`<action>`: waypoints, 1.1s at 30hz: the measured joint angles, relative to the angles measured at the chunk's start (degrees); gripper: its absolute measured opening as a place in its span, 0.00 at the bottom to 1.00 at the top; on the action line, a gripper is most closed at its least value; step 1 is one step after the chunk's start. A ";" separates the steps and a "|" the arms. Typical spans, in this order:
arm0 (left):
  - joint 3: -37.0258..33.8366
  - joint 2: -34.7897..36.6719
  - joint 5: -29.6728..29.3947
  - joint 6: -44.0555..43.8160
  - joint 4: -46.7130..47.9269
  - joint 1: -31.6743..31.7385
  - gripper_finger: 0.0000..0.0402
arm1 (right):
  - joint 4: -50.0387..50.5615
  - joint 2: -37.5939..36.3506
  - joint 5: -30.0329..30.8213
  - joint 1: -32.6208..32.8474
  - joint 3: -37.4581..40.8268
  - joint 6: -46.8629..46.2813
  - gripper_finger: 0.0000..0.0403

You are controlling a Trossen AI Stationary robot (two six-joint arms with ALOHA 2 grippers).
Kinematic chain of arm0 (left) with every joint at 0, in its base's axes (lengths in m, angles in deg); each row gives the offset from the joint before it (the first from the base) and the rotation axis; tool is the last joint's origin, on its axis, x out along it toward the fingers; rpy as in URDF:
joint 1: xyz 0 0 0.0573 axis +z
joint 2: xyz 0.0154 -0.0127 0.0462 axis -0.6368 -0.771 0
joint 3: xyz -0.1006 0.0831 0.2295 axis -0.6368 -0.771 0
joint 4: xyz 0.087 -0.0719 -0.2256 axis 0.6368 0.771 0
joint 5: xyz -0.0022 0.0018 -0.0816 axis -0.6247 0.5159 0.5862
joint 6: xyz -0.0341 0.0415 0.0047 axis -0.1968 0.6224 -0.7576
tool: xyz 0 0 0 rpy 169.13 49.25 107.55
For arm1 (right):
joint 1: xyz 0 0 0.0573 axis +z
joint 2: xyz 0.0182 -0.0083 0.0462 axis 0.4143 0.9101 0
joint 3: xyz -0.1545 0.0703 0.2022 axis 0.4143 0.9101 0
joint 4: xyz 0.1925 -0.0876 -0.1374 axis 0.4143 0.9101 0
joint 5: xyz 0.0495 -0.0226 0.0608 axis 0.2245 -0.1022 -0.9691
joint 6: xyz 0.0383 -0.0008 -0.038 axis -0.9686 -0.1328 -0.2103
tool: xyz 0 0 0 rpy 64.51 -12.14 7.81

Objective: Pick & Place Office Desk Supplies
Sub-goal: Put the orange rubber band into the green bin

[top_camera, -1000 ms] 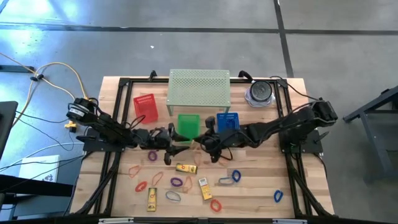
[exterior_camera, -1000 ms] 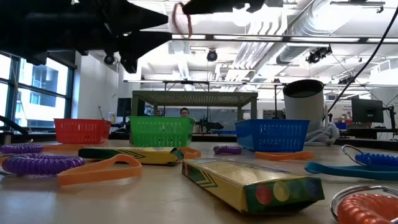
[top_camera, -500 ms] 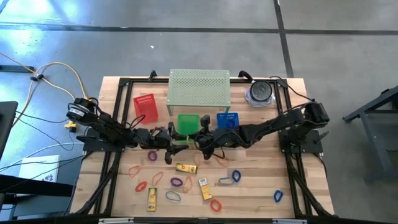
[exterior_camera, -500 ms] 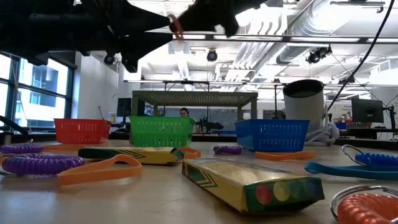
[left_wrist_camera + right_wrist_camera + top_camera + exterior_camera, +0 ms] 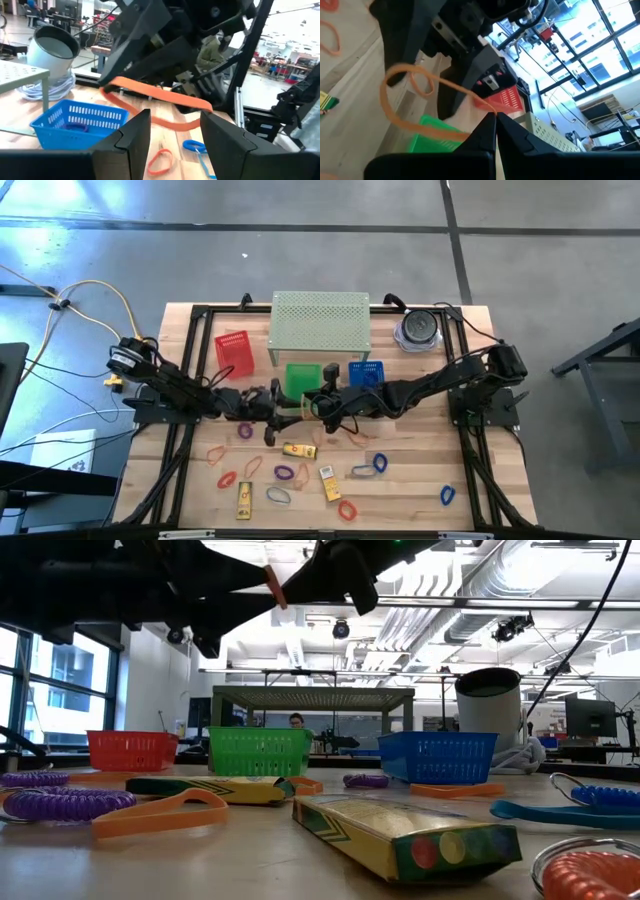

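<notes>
My right gripper (image 5: 492, 122) is shut on an orange loop (image 5: 400, 105), raised over the table just near of the green basket (image 5: 303, 380). My left gripper (image 5: 175, 135) is open and faces it from the table's left (image 5: 278, 402). The loop (image 5: 160, 97) stretches across in front of its two fingertips. In the low view both grippers meet high up, with the loop (image 5: 270, 582) between them. Several other loops and three yellow packets, one of them (image 5: 298, 450), lie flat on the near half of the table. My right gripper pinches the orange loop between its two fingers at one end of the band (image 5: 481, 105), coming level from the table's right. The loop is lifted clear and reaches out toward my left gripper. I cannot tell whether my left gripper's open fingers touch the loop's far end (image 5: 390, 82).
The red basket (image 5: 234, 352), green basket and blue basket (image 5: 366, 373) stand in a row behind the grippers, with the pale green perforated shelf (image 5: 320, 320) and a round grey holder (image 5: 418, 330) farther back. A black frame runs along the table's edges.
My right gripper has moved toward the table's left, closing on my left gripper and carrying the orange loop with it. The loop has stayed lifted clear and now lies right at the left gripper's fingertips.
</notes>
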 joint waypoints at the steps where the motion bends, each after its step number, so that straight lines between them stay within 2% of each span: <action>1: 0.00 0.00 0.29 -0.42 0.31 -0.34 0.42 | 0.01 0.00 0.15 0.00 0.00 0.00 0.00; 5: 0.00 0.00 1.11 -3.64 0.77 -1.23 0.42 | 1.09 0.00 1.46 0.09 -0.01 0.00 0.00; 33: 0.00 0.00 0.68 -1.86 -0.69 1.26 0.42 | 1.37 0.00 0.50 0.76 -0.01 -3.41 0.00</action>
